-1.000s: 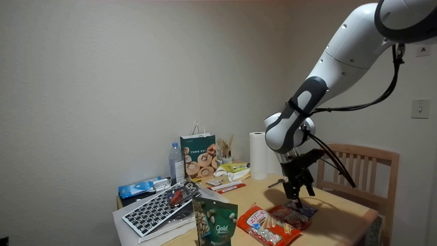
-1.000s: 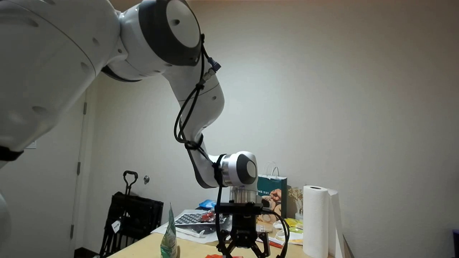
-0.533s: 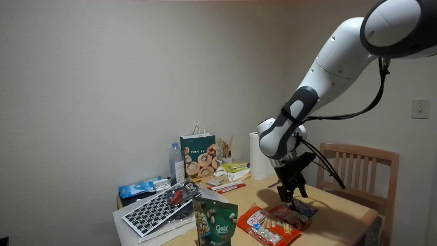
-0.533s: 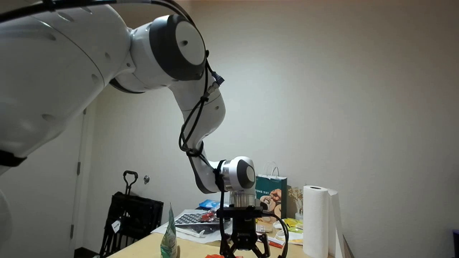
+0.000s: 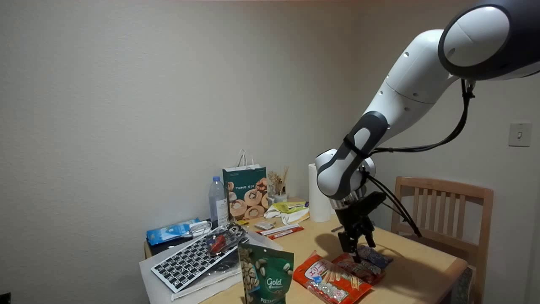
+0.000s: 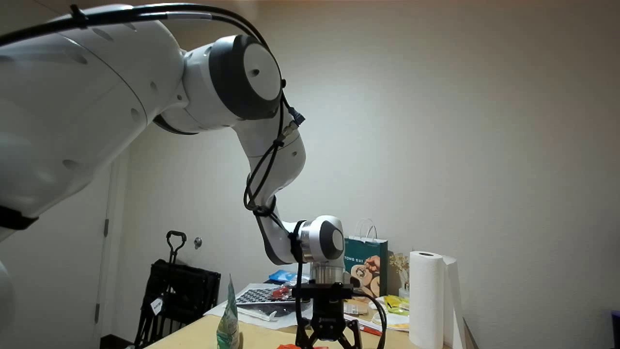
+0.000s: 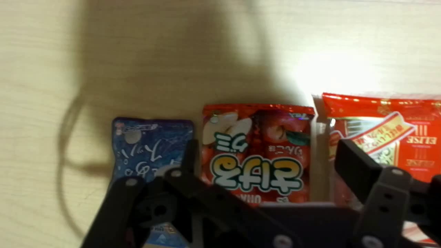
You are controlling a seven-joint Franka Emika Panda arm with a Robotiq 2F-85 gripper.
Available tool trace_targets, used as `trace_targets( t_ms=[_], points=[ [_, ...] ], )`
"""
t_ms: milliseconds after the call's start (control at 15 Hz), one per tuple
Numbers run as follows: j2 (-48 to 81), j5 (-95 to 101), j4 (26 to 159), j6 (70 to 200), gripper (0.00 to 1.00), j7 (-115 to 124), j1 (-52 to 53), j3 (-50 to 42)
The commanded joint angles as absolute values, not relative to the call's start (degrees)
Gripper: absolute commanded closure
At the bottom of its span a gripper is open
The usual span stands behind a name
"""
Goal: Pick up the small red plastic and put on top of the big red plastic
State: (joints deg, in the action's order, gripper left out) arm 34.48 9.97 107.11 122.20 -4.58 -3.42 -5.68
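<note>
White arm, dark at the joints; slants down from upper right in an exterior view, wrist bent, pincer pointing down over the tabletop. Pincer spread, fingers well apart: in the wrist view one tip shows between the blue packet and the small red packet, the other in front of the big red packet's edge. Small red packet lies flat on the tabletop, between the other two and just beside the big one. Whether either fingertip touches a wrapper, hard to say; the wrist view is soft there, and in an exterior view the finger ends sit close to the lower frame edge.

Labels. Small red packet, upside down in the wrist view: さける in bold yellow and white, グミ, smaller りんご味, "UHA" lower down; apples pictured. Big red packet: "ELISE", printed more than once, plus Japanese on a ribbon. Blue packet: pale Japanese characters, partly hidden by a finger. Green pouch, upright: "Gold", below it "PISTA", cut off. Shopping bag behind: "TONG SUI".
</note>
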Motion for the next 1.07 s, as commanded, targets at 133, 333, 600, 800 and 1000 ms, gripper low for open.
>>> trace_targets(
  t_ms=[133,333,600,800,1000],
  points=[
    [36.8,-4.7,105.4,126.9,0.0,-10.7,-9.6,0.8],
    [36.5,-2.3,105.8,126.8,0.0,-7.9,-7.5,-0.9],
    [36.6,-2.0,106.2,128.6,0.0,-5.7,-7.1,-2.1],
    [38.4,-3.2,104.9,130.0,0.0,-5.2,-8.3,-2.8],
    [40.9,-4.1,102.2,128.6,0.0,-6.2,-9.9,-2.7]
  ],
)
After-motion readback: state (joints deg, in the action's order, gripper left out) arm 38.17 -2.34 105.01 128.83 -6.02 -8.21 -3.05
